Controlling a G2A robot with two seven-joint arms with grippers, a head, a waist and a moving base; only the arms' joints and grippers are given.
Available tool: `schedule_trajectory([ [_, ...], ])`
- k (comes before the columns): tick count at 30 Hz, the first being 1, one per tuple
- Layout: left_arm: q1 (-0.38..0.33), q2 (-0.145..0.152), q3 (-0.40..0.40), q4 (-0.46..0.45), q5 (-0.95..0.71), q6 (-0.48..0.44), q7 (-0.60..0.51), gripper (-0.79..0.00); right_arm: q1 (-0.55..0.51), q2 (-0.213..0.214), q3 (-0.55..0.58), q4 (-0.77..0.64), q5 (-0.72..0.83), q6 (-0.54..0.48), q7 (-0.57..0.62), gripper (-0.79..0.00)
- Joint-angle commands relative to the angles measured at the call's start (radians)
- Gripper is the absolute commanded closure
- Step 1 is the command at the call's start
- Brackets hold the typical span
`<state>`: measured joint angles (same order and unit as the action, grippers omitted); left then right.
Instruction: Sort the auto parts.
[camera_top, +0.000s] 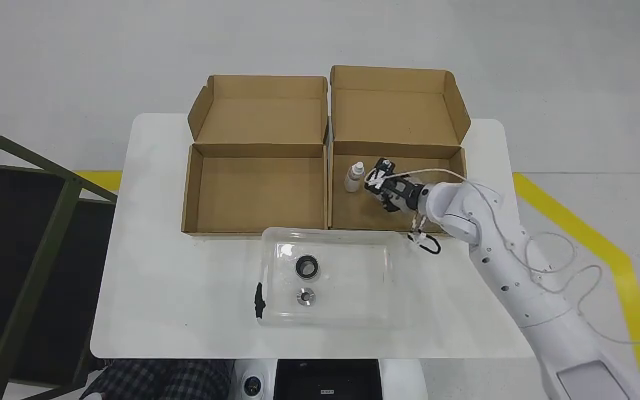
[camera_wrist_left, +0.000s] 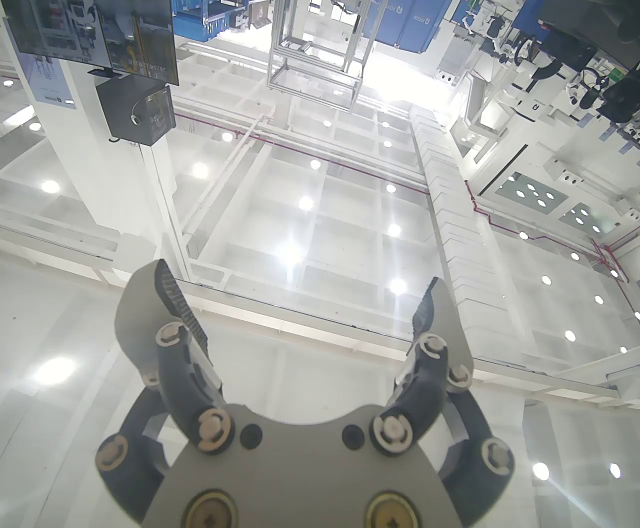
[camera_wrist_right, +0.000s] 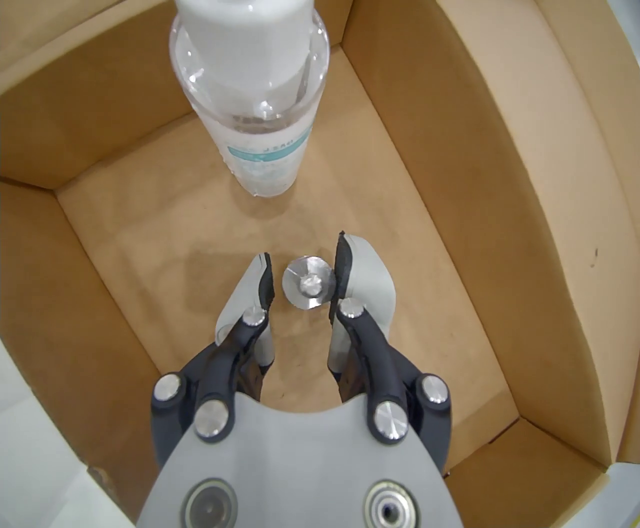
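Where the white counter (camera_top: 160, 250) meets its near edge, 6 o'clock: clear tray (camera_top: 350, 300) holding a black ring (camera_top: 307, 266) and a metal part (camera_top: 305, 296), apart. A black piece (camera_top: 259, 299) lies by the tray's 9 o'clock wall. Past that, two open cardboard boxes side by side: left box (camera_top: 255, 190), right box (camera_top: 445, 200). Right pincer (camera_wrist_right: 303, 252) is over the right box, narrowly spread well above the box floor, a small metal disc (camera_wrist_right: 308, 287) in view between the pads. Bottle (camera_wrist_right: 255, 100) stands upright at the pincer's 9 o'clock, near. Beyond the counter: grey floor, yellow line (camera_top: 560, 215) at 3 o'clock. Left pincer (camera_wrist_left: 297, 272) is spread wide, holding nothing, aimed at a lit white ceiling (camera_wrist_left: 320, 200).
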<state>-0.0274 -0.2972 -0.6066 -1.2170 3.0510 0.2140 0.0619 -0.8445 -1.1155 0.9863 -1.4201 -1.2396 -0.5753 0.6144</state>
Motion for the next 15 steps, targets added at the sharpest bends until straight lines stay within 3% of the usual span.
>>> schedule_trajectory([
  [1,0.000,0.000,0.000,0.000,0.000,0.000,0.000,-0.785,0.000,-0.001,0.002,-0.004,0.005,0.000,0.001,-0.557],
  [3,0.000,0.000,0.000,0.000,0.000,0.000,0.000,-0.785,-0.004,0.001,0.010,-0.014,0.007,0.000,0.001,-0.702],
  [5,0.000,0.000,0.000,0.000,0.000,0.000,0.000,-0.785,-0.013,0.004,0.023,-0.032,0.008,-0.001,-0.001,-0.785],
  [15,0.000,0.000,0.000,0.000,0.000,0.000,0.000,-0.785,-0.118,0.036,0.147,-0.205,0.050,-0.039,-0.006,-0.785],
])
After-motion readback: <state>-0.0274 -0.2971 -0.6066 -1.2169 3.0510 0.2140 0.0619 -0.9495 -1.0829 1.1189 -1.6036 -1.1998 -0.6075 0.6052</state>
